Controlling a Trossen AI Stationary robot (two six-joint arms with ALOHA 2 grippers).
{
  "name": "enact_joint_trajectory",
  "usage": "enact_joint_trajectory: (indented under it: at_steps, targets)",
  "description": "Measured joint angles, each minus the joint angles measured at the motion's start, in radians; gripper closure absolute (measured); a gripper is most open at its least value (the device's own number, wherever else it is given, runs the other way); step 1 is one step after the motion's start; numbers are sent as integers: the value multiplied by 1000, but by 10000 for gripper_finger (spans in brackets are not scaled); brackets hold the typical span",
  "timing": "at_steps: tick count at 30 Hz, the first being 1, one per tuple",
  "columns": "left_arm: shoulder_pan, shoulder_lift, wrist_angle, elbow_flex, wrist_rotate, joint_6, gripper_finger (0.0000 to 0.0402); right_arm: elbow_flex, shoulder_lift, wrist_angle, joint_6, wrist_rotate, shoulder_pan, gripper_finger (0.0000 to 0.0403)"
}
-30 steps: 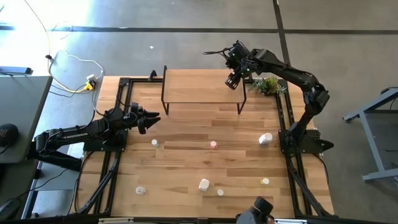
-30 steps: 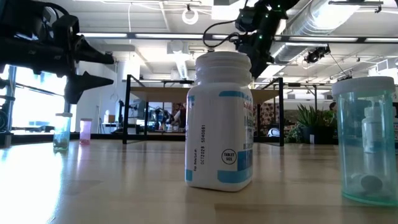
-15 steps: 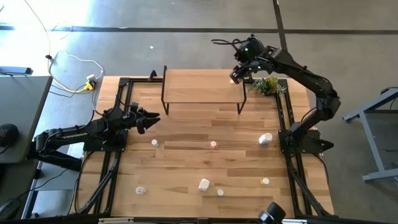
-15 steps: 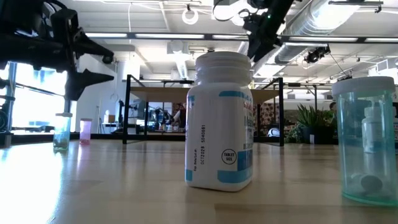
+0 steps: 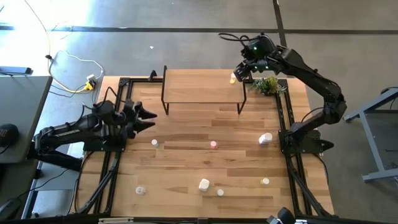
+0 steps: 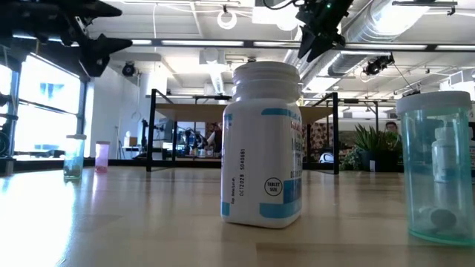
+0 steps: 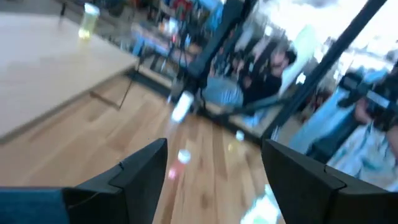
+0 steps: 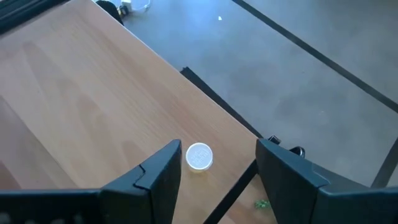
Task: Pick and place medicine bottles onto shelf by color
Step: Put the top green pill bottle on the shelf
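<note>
A small yellow bottle [image 5: 233,78] stands upright on the far right corner of the shelf [image 5: 199,87]; it also shows in the right wrist view [image 8: 199,155]. My right gripper [image 5: 242,68] hangs open above and just right of it, touching nothing. My left gripper [image 5: 147,114] is open and empty, raised near the table's left edge. Several small bottles stand on the table: one [image 5: 155,143], a pink one [image 5: 213,144], and one [image 5: 265,181]. Two larger white bottles [image 5: 265,139] [image 5: 204,184] stand there too.
A small green plant [image 5: 267,85] stands at the shelf's right end, under my right arm. In the low view a large white bottle [image 6: 261,144] and a clear bottle [image 6: 438,170] stand close to the camera. Open tabletop [image 5: 199,124] lies in front of the shelf.
My right gripper has drawn up, still over the shelf's right end, and the yellow bottle now shows standing alone on the shelf. My left gripper has risen and pulled back slightly toward the left edge.
</note>
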Motion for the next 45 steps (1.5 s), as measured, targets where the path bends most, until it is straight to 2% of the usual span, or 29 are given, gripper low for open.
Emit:
enact_joint_trajectory:
  at_steps: [6, 12, 20, 24, 29, 34, 45]
  targets:
    - [-45, 59, -259, 129, -15, 173, 152, 0, 0, 0, 22, 0, 0, 206]
    - [-103, 129, -463, 208, -143, 309, 152, 0, 0, 0, 46, -1, 0, 206]
    - [-174, 243, -463, 207, -161, 292, 152, 0, 0, 0, 46, -14, 0, 206]
    - [-211, 331, -478, 207, -168, 173, 152, 0, 0, 0, 46, -14, 1, 206]
    - [-255, 432, -517, 207, -231, 49, 152, 0, 0, 0, 44, -14, 1, 206]
    - [-297, 498, -527, 207, -237, 25, 152, 0, 0, 0, 43, -14, 0, 206]
    - [-400, 569, -545, 207, -340, 5, 152, -1, 1, 0, 43, -14, 0, 206]
